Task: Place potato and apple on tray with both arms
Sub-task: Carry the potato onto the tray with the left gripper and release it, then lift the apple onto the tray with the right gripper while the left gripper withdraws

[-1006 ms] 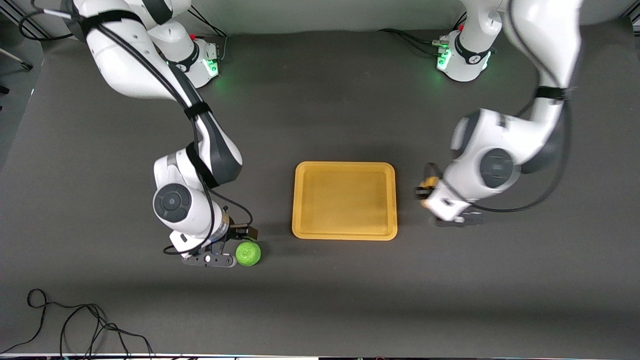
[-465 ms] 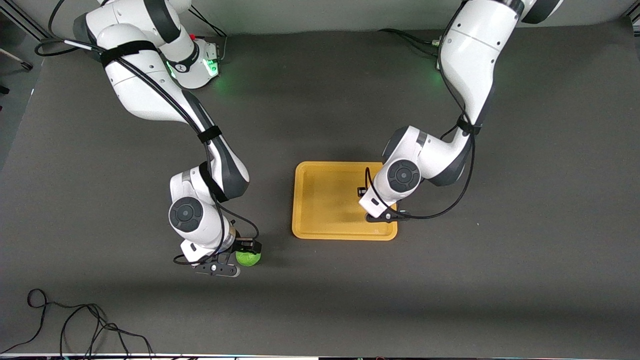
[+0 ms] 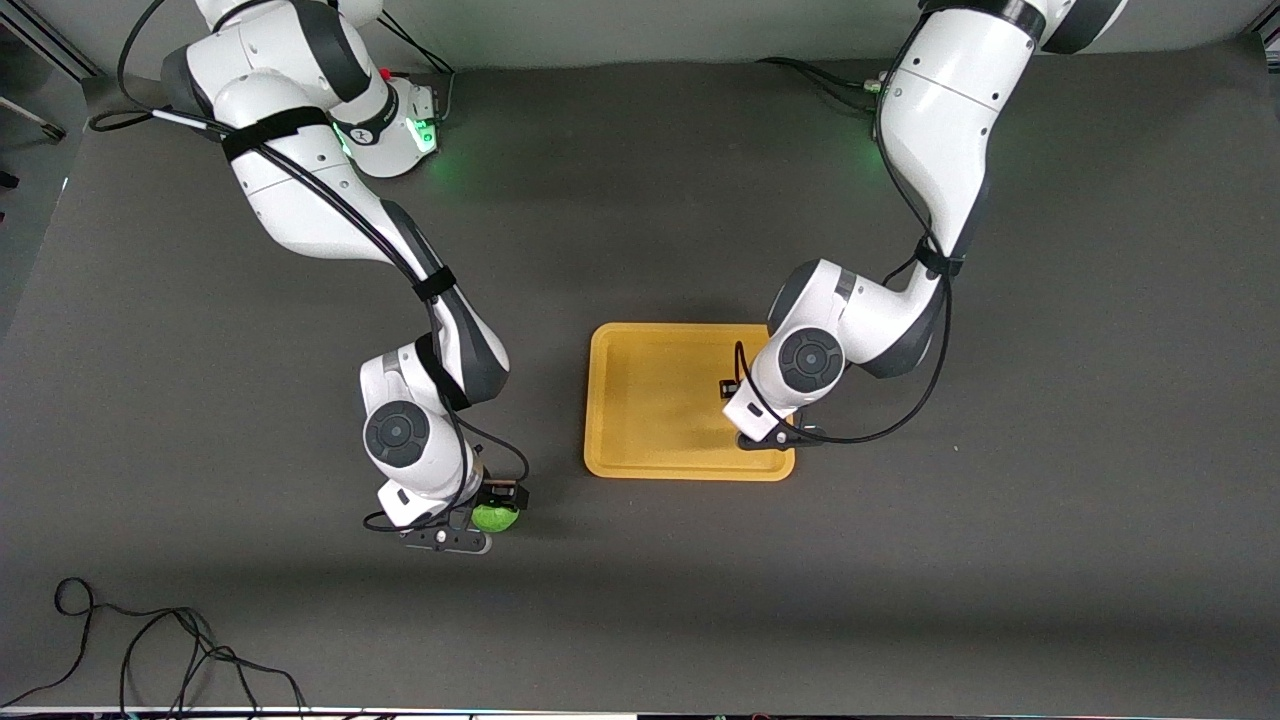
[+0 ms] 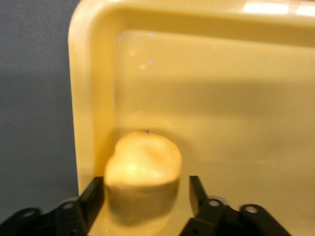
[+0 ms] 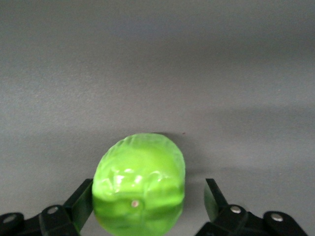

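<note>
The yellow-orange tray lies mid-table. My left gripper is low over the tray's end toward the left arm. In the left wrist view the potato sits on the tray floor close to the rim, between my left gripper's open fingers, with a gap at one finger. The potato is hidden under the wrist in the front view. The green apple rests on the table toward the right arm's end. My right gripper straddles the apple and is open, with a gap at one finger.
A loose black cable lies at the table's edge nearest the front camera, toward the right arm's end. The arm bases stand along the edge farthest from the camera. Dark table surrounds the tray.
My left arm has carried the potato from beside the tray to over it and down. My right gripper has slid over the apple, which now sits between its fingers.
</note>
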You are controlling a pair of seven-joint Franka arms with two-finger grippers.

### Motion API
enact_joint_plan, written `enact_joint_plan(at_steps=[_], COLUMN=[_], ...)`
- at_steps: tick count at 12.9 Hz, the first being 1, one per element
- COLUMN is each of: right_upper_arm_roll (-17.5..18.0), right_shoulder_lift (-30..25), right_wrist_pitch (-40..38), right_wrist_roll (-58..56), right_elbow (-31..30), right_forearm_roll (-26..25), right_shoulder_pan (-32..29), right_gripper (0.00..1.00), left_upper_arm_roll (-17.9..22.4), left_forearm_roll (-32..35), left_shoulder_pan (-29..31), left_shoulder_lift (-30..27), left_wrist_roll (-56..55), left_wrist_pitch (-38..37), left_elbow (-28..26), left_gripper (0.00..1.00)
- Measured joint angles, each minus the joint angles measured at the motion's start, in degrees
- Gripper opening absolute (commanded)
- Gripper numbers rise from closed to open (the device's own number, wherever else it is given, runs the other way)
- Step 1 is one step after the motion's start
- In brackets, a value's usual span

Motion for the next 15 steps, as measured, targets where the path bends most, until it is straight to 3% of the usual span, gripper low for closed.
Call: enact_joint_plan(at_steps=[1,4,7,12,15], right_upper_arm_roll=[0.0,0.0,-0.1,0.2,1.4], right_shoulder_lift=[0.0,-0.3,-3.4,-19.8,-27.5], right_wrist_pitch=[0.0,-0.7,-7.5,-27.8,-34.8], right_wrist_roll=[0.1,0.3,0.3,0.3,1.0], right_elbow=[0.1,0.7,2.2,3.5,3.2], right_forearm_roll=[0.0,-0.1,-0.3,-0.2,3.7], right_shoulder_pan=[0.3,0.6,0.2,0.5,1.2], right_gripper=[0.36,0.34,0.34,0.34,0.34], left_upper_arm_roll=[0.1,0.5,2.2,3.5,3.5], left_forearm_roll=[0.0,0.0,0.2,10.0,10.3], left_shoulder_pan=[0.0,0.7,2.5,4.8,6.1], left_shoulder_lift=[-0.1,-2.1,-9.4,-21.3,-22.3], left_wrist_roll=[0.0,0.0,0.3,1.6,4.5], left_wrist_pitch=[-0.2,-1.6,-10.2,-21.7,-30.7], left_elbow=[0.4,1.5,3.2,4.9,12.7], left_gripper=[0.99,0.99,0.99,1.00,1.00])
